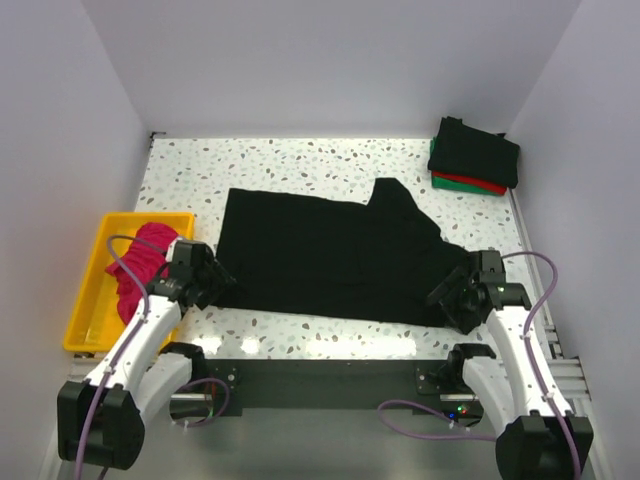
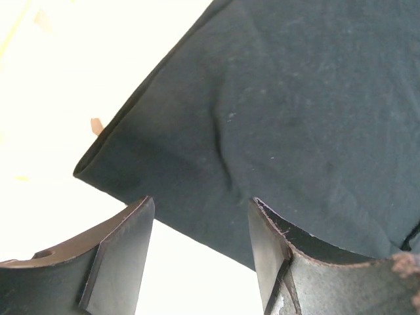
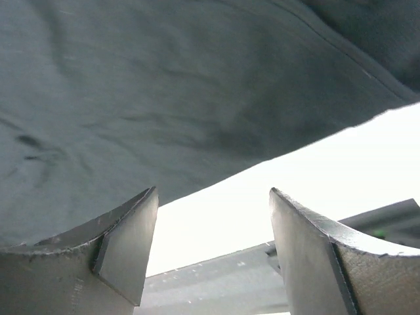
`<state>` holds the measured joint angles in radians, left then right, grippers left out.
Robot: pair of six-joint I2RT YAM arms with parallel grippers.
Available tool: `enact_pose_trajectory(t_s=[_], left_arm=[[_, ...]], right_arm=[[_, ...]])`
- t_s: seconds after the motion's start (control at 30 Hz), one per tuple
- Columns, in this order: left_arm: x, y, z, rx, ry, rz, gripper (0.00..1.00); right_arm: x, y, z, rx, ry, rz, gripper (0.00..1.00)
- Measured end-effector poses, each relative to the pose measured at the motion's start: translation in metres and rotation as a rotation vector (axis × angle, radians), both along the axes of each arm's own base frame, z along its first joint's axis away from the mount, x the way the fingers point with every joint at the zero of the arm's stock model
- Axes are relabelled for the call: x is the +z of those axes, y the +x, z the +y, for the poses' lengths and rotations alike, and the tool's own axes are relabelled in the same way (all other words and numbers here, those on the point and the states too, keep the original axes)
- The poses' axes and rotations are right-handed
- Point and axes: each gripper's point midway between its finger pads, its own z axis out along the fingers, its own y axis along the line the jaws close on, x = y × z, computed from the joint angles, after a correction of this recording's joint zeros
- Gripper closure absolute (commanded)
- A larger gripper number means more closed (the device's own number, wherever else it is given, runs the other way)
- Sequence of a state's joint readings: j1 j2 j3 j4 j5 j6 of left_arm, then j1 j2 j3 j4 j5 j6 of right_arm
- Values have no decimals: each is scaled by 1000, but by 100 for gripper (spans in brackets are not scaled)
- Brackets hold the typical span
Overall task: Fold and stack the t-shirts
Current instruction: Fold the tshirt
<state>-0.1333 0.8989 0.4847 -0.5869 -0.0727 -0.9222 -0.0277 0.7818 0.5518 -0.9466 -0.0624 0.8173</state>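
The table point(image 1: 300, 155) carries three groups of garments. The largest, the black t-shirt point(image 1: 330, 255), lies spread across the middle as a broad flat sheet and is judged not yet folded to stack size; whether a first fold is already in it cannot be determined. At the far right corner sits the folded stack point(image 1: 473, 155), with a black shirt on top and green and red layers beneath, so part of the task appears complete. The magenta t-shirt point(image 1: 140, 262) lies crumpled in the yellow tray point(image 1: 90, 300) at the left and remains to be folded. The left gripper point(image 2: 200, 216) hangs at the near left corner of the black t-shirt, jaws apart and nothing between them; the hem corner lies just beyond the fingertips. The right gripper point(image 3: 213, 210) is at the near right edge of the same shirt, jaws likewise apart and empty, with the cloth edge just ahead of its fingers.
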Motion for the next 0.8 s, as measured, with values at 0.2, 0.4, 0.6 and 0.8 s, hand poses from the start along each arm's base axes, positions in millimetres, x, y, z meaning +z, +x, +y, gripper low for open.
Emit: enact_pose_trajectory(t_s=[0.2, 0.4, 0.6, 0.8], left_arm=[[-11, -12, 5, 65, -3, 35, 36], [-19, -16, 8, 109, 2, 78, 37], [-26, -17, 14, 147, 23, 105, 37], [-33, -18, 24, 191, 77, 132, 39]], right_arm=[[-13, -16, -3, -60, -6, 71, 30], [-32, -26, -5, -85, -19, 159, 31], [-40, -21, -6, -92, -23, 181, 32], [-48, -14, -7, -90, -25, 207, 33]])
